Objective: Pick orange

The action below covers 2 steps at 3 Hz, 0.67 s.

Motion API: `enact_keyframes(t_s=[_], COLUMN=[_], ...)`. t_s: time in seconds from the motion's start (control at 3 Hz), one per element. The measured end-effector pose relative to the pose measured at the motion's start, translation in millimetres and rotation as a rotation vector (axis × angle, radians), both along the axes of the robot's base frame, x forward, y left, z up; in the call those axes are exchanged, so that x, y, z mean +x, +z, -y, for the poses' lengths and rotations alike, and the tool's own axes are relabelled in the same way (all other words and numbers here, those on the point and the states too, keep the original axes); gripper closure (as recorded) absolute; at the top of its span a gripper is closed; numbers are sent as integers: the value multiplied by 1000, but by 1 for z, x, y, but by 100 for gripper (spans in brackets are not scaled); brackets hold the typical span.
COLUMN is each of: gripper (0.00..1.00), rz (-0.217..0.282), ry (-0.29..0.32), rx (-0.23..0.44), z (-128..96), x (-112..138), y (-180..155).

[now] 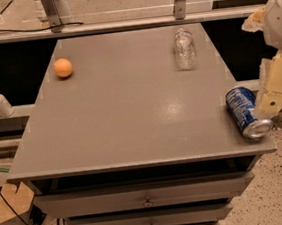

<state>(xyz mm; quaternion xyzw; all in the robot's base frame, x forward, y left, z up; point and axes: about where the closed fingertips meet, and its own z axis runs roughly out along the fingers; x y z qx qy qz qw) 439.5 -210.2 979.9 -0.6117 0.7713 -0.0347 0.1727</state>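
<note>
On the far left part of the grey worktop point(131, 115) sits the orange point(63, 68), alone. A clear jar point(184, 48) is near the far right; a blue can point(245, 112) lies on its side at the right edge. Just beside the can hangs the end effector point(273, 93); it is open.

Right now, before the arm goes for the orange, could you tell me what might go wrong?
1. The can lies on its side at the right edge of the table, just beside the gripper, which is off the table's right side; a leftward sweep could knock it across the table.
2. The orange sits far left, near the edge; being round, it may roll off if nudged.
3. The jar stands close to the straight path across; the arm might clip it.
</note>
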Motion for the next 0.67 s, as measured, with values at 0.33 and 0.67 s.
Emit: enact_keyframes(t_s=[0.33, 0.67], gripper=[0, 0], rz=[52, 112], ry=[78, 187], rx=[96, 230], z=[-24, -68], x=[14, 34], y=[8, 20])
